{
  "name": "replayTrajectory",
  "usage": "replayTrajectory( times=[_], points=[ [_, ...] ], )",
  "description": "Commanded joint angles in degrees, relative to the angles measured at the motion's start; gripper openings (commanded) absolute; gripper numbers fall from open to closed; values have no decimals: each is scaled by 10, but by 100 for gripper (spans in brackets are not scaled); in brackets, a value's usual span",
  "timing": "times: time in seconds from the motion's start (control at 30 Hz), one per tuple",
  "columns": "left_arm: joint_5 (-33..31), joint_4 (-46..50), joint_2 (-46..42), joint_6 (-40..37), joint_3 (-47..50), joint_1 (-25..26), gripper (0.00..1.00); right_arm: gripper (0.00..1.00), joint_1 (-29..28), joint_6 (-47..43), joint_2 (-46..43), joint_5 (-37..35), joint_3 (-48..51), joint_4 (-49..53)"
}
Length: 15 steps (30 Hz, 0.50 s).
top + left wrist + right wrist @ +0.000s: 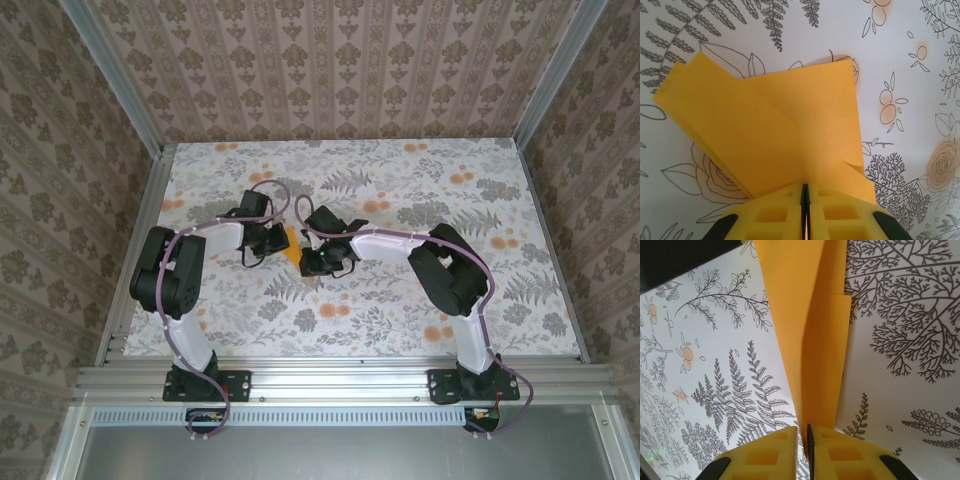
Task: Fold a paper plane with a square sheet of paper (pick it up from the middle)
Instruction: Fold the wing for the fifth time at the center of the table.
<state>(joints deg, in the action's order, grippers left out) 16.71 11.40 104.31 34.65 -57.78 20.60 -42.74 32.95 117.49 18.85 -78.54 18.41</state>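
Our left gripper [805,212] and right gripper [807,452] are both slightly open at the folded orange-yellow paper [790,125] over the tablecloth [400,300], so we have some folds done and more left.

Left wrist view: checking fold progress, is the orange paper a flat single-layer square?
No, the orange paper shows overlapping folded layers with an angled flap, at the slightly open left gripper.
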Motion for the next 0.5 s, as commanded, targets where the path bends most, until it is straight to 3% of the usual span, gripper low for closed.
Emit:
replayTrajectory(
  times=[0.0,0.17,0.47],
  points=[
    [-16,37,16,-19,-9,2,12,16,5,1,12,10,11,1],
    [-17,40,14,-20,-12,2,12,19,5,0,13,14,18,-4],
    [-13,37,-4,-21,-14,2,13,10,15,15,24,55,40,-39]
  ],
)
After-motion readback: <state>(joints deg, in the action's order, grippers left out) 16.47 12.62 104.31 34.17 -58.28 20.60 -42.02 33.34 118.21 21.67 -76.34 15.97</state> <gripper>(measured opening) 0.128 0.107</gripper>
